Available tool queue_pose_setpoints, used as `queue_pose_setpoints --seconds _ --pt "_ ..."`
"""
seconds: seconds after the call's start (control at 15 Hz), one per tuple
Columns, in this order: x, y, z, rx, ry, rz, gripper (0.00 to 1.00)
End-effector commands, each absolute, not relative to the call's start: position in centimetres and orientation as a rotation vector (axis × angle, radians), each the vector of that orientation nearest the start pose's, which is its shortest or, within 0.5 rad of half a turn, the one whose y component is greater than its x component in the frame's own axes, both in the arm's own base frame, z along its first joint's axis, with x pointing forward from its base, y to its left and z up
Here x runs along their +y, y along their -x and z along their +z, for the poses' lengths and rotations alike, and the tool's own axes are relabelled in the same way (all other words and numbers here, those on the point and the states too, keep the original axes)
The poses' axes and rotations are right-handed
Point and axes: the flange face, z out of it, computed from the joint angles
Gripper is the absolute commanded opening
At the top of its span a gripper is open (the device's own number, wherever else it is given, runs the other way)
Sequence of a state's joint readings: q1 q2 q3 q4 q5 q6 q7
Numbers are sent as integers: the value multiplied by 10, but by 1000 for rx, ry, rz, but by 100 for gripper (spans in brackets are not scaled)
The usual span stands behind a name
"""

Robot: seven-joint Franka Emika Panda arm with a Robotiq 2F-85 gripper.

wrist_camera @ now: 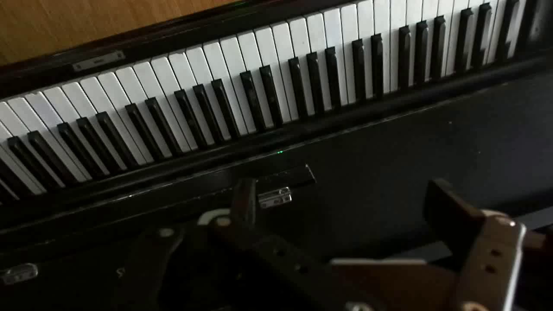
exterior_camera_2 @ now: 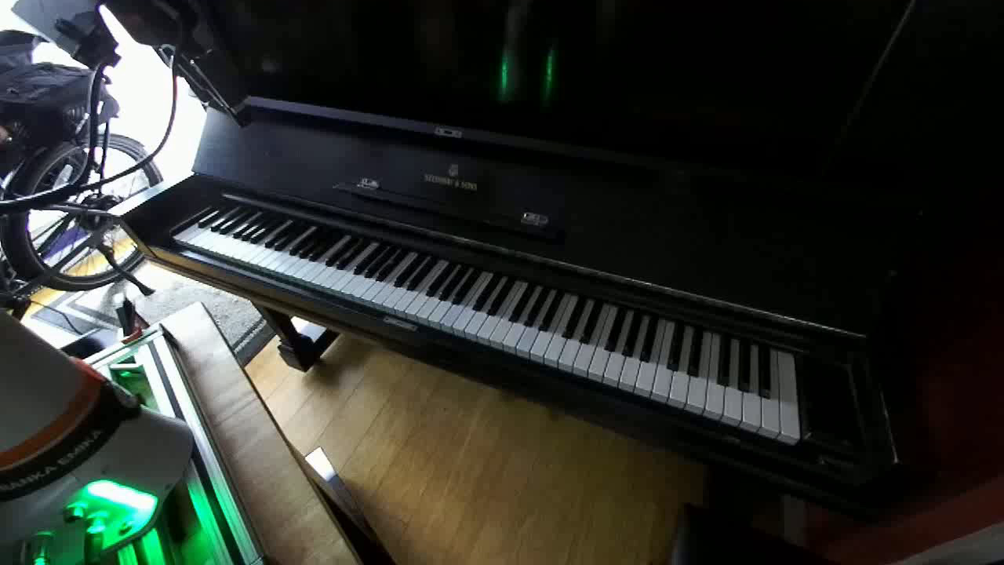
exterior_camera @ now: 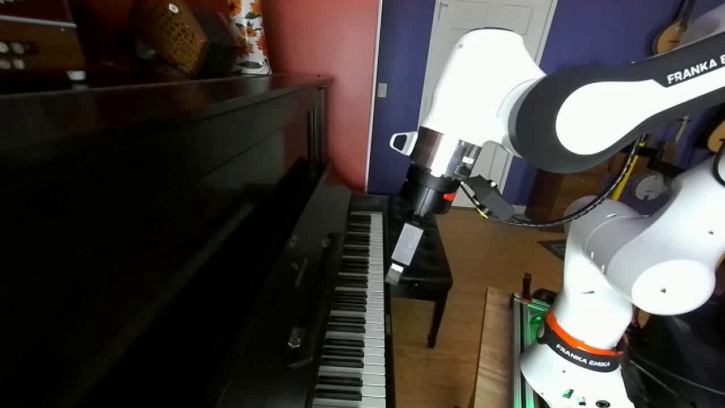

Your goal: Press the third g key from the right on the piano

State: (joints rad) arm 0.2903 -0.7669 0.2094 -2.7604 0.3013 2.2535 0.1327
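Two fingers [wrist_camera: 451, 211] of my pincer [wrist_camera: 340, 188] stand wide apart. In an exterior view it hangs tilted down twd the black upright piano [exterior_camera: 226, 204], which fills the frame's L side, w/ a bench [exterior_camera: 433, 260] showing behind. In wrist view the blk/wht keys [wrist_camera: 259, 82] slope up L to R across the top, apart from my fingers, seen against the piano's dark body.

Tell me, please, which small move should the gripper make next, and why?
Probably close the gripper first. In the wrist view its fingers stand wide apart, holding nothing, while the white keys of the piano are narrow and packed side by side; a shut tip would likely press a single key.
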Motion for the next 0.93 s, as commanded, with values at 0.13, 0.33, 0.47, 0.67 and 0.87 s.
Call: queue_pose_setpoints --seconds 0.13,0.33,0.47,0.67,0.87 --pt "164 -293 438 -240 2948 -279 100" --pt "165 -293 436 -239 2950 -274 100" --pt "145 -313 421 -211 2981 -233 100" --pt "111 -339 393 -325 3037 -194 100" --pt "72 -358 363 -492 3029 -133 100"
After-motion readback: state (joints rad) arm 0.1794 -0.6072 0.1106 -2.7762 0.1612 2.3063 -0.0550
